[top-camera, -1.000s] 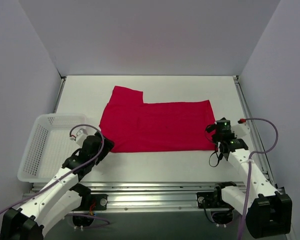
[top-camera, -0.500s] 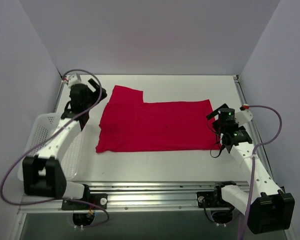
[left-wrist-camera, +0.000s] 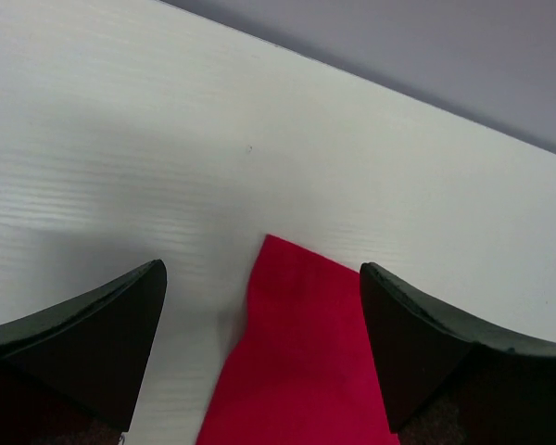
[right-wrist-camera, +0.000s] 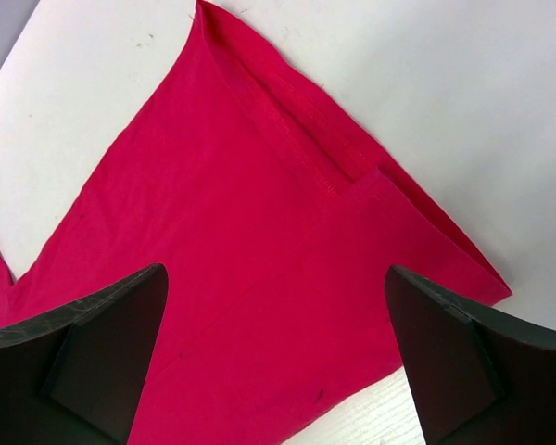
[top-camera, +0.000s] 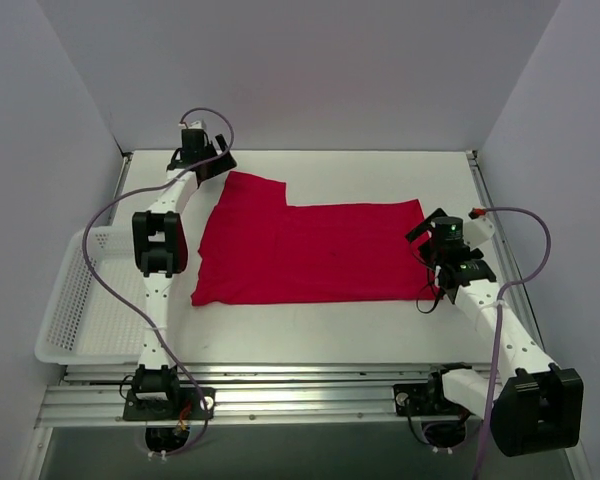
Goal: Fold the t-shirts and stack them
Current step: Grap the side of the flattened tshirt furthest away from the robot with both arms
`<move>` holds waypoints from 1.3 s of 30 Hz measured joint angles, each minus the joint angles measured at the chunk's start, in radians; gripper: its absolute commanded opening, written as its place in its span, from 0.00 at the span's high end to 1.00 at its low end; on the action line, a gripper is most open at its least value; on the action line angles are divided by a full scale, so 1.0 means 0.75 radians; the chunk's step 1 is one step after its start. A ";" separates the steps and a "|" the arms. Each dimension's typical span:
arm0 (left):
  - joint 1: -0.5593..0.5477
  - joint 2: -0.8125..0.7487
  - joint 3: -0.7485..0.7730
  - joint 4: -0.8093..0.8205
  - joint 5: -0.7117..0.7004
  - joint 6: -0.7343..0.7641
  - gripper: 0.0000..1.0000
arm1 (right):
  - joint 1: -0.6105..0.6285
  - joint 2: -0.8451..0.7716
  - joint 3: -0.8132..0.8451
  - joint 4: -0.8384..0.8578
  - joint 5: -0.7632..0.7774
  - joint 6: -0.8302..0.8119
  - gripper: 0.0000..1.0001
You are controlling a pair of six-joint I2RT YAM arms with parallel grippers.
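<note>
The red t-shirt (top-camera: 310,250) lies flat on the white table, folded in half, with a sleeve sticking out at its far left. My left gripper (top-camera: 218,166) is open over the sleeve's far corner (left-wrist-camera: 296,352), which shows between its two fingers. My right gripper (top-camera: 427,262) is open and low over the shirt's right edge (right-wrist-camera: 259,278), where the folded hem and near right corner show beyond its fingers. Neither gripper holds anything.
A white mesh basket (top-camera: 75,300) stands at the left edge of the table. The left arm stretches along the table's left side. Grey walls close in the back and sides.
My left arm has swung from near the basket at the front left up to the far left, ending over the sleeve corner. My right gripper has shifted slightly.
</note>
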 measured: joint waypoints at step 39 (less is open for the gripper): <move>-0.100 0.215 0.351 -0.265 -0.032 -0.142 0.80 | 0.008 0.138 -0.007 0.091 0.011 -0.029 0.08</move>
